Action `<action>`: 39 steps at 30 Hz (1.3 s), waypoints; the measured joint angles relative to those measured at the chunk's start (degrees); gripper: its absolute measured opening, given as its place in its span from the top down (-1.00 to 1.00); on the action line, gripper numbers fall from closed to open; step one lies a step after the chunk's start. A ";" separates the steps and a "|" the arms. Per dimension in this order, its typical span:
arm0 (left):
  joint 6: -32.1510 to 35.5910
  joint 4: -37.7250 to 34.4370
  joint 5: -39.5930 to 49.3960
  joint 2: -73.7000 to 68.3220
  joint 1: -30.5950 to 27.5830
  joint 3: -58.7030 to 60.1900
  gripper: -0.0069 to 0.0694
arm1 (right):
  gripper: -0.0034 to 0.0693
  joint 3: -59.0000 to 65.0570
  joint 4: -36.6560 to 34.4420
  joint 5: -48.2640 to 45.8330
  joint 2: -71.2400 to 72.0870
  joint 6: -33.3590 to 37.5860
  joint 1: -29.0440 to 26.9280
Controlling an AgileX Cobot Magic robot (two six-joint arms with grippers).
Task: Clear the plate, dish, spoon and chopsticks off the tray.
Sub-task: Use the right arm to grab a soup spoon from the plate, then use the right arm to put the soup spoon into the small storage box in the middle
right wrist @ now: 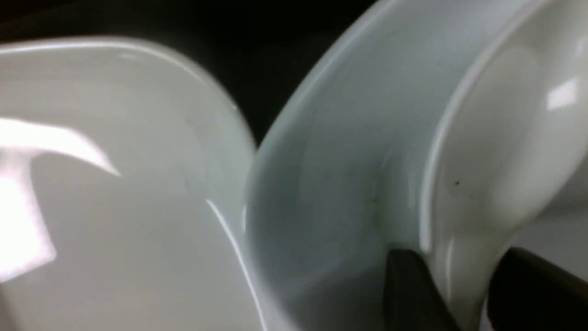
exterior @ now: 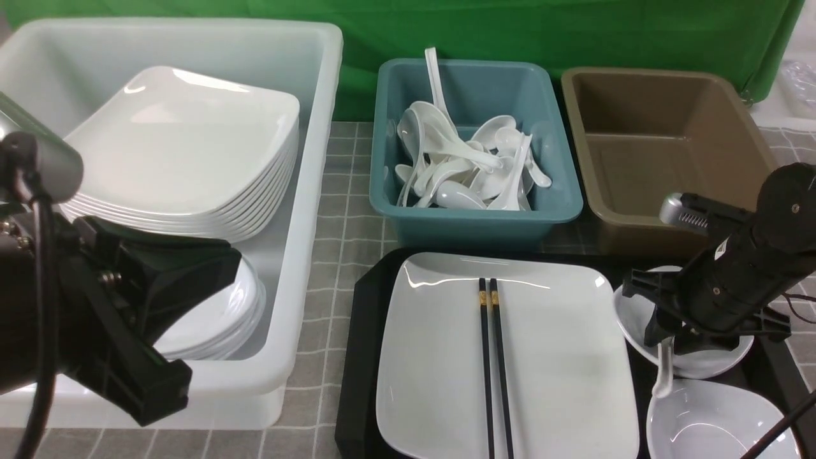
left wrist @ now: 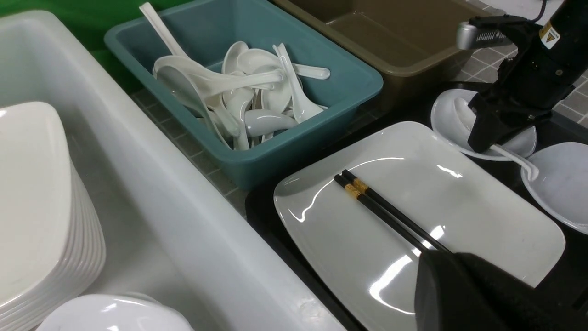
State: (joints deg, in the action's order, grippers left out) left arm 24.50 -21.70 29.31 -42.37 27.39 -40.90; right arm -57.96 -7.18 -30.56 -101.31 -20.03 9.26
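The black tray (exterior: 360, 357) holds the large white plate (exterior: 561, 357), with the black chopsticks (exterior: 494, 363) lying along its middle. To the right of the plate sit two small white dishes, the farther dish (exterior: 707, 366) and the nearer dish (exterior: 720, 421). The white spoon (exterior: 663, 376) rests in the farther dish, its handle sticking out toward the nearer one. My right gripper (exterior: 666, 341) reaches down into that dish, and in the right wrist view its fingers (right wrist: 413, 294) press both sides of the spoon (right wrist: 482, 161) handle. My left gripper (left wrist: 436, 262) hangs shut and empty to the left of the plate (left wrist: 459, 207).
A big white tub (exterior: 306, 191) at the left holds stacked plates and dishes. Behind the tray stand a teal tub (exterior: 478, 220) with several white spoons and a brown tub (exterior: 637, 210) with nothing in it. A green cloth hangs at the back.
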 joint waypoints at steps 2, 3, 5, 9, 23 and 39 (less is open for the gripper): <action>0.00 0.00 0.07 0.00 0.00 0.00 0.79 | 0.07 -0.05 0.07 -0.12 -0.47 0.07 0.00; 0.00 0.00 0.12 0.00 0.00 0.00 0.79 | 0.05 -0.14 0.07 -0.12 -0.54 0.13 -0.08; 0.00 0.00 0.19 0.00 0.00 0.00 0.79 | -0.03 -0.19 0.07 -0.05 -0.59 1.61 -0.07; 0.00 0.00 0.19 0.00 0.00 0.00 0.79 | 0.04 -0.23 0.14 0.21 -0.60 5.43 -0.07; -0.05 0.00 -0.06 0.00 0.00 0.00 0.79 | 0.25 -0.60 0.28 -8.35 2.74 15.30 -0.07; 1.13 0.00 -4.55 0.00 0.00 0.00 0.79 | 0.26 -18.79 -14.70 11.79 6.75 31.44 12.61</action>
State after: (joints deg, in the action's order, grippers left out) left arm 25.63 -21.70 24.76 -42.37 27.39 -40.90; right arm -76.75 -21.88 -18.77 -94.55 11.41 21.88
